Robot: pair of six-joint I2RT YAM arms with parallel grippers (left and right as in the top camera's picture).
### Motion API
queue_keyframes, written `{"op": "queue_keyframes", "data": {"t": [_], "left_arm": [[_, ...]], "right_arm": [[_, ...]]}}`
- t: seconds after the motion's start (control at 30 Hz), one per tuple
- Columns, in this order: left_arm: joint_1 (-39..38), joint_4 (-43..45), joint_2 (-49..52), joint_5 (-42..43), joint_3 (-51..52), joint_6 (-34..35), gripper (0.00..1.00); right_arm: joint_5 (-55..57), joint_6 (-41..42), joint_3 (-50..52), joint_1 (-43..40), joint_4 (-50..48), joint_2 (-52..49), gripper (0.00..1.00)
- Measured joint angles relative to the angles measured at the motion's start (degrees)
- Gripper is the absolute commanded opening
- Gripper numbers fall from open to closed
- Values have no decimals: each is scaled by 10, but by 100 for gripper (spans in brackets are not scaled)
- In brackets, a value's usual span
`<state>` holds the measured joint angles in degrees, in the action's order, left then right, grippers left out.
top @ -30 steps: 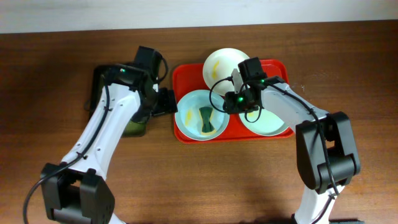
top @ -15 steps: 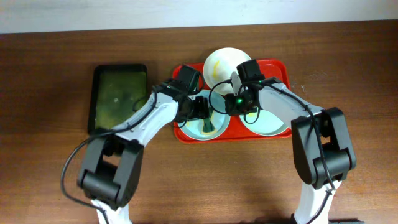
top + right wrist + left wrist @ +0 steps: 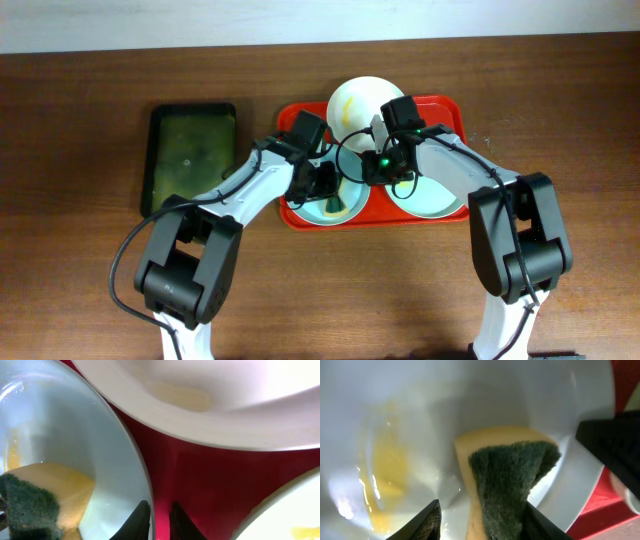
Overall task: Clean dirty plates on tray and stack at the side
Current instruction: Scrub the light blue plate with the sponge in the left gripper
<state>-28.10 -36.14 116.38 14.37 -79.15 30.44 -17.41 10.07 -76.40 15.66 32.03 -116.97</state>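
Left end effector [image 3: 482, 521] is now sitting further over the near-left mint plate [image 3: 395, 420] than half a second ago, jaws parted, straddling the sponge [image 3: 505, 480] unclamped. Right end effector [image 3: 161, 520] is straddling that plate's rim, narrowly parted; grip indeterminate. Near-right mint plate [image 3: 435, 202] is lying beside it on the red tray [image 3: 455, 108], cream plate [image 3: 355, 100] sitting at its far edge.

A large red rectangular plastic tray [image 3: 452, 112] lies flat, holding three round shallow plates: a cream-white plate [image 3: 356, 100] behind, a left mint-blue plate [image 3: 350, 203] and a right mint-blue plate [image 3: 436, 200] in front, each seemingly yellow-smeared.
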Motion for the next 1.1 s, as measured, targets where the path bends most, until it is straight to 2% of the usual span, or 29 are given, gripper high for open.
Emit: {"op": "queue_keyframes", "data": {"t": [0.07, 0.1, 0.13, 0.17, 0.23, 0.37, 0.47, 0.57, 0.63, 0.73, 0.87, 0.97, 1.1], "left_arm": [[-17, -8, 0, -43, 0, 0, 40], [-20, -8, 0, -52, 0, 0, 30], [-20, -9, 0, -57, 0, 0, 10], [-20, -9, 0, -58, 0, 0, 1], [-21, -10, 0, -72, 0, -1, 0], [-20, -47, 0, -167, -7, -2, 0], [16, -89, 0, -222, -18, -2, 0], [31, -118, 3, -245, -71, -2, 0], [37, -109, 3, -229, -105, -2, 0], [38, -76, 4, -134, -110, -2, 0], [18, -46, 37, -75, -110, -2, 0], [13, -50, 78, -71, -117, -2, 0], [12, -101, 78, -174, -129, -2, 0]], "right_arm": [[0, 0, 0, 0, 0, 0, 17], [0, 0, 0, 0, 0, 0, 17], [0, 0, 0, 0, 0, 0, 17], [0, 0, 0, 0, 0, 0, 17], [-4, 0, 0, 0, 0, 0, 17], [-4, 0, 0, 0, 0, 0, 17], [-7, 0, 0, 0, 0, 0, 17], [-9, 0, 0, 3, 0, 0, 17], [-8, 0, 0, 3, 0, 0, 17], [-8, 0, 0, 3, 0, 0, 17], [-8, 0, 0, 3, 0, 0, 17], [-8, 0, 0, 3, 0, 0, 17], [-8, 0, 0, 3, 0, 0, 17]]}}
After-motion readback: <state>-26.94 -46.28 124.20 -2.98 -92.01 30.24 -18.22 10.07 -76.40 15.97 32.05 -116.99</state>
